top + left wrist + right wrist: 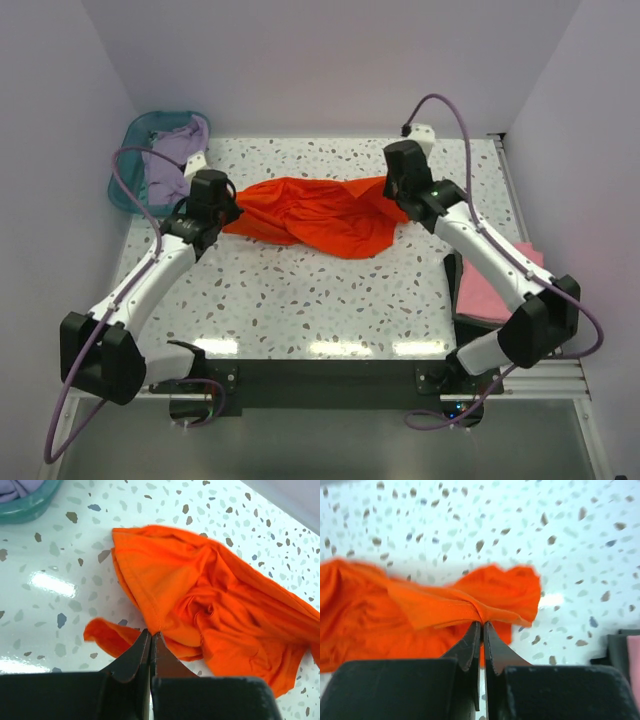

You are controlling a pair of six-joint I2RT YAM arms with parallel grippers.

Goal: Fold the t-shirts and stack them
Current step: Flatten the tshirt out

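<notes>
The orange-red t-shirt (320, 215) hangs crumpled and stretched between both grippers over the far half of the speckled table. My left gripper (232, 212) is shut on its left edge; in the left wrist view the gripper (152, 635) pinches a seam of the shirt (200, 595). My right gripper (392, 192) is shut on the shirt's right edge; in the right wrist view the gripper (482, 624) pinches a fold of the shirt (380, 615). A pink t-shirt (495, 285) lies folded at the right table edge. A lavender t-shirt (175, 160) lies in the basket.
A teal plastic basket (135, 135) stands at the far left corner, also seen in the left wrist view (30, 507). The pink shirt rests on a dark pad (452, 275) at the right. White walls close in the table on three sides.
</notes>
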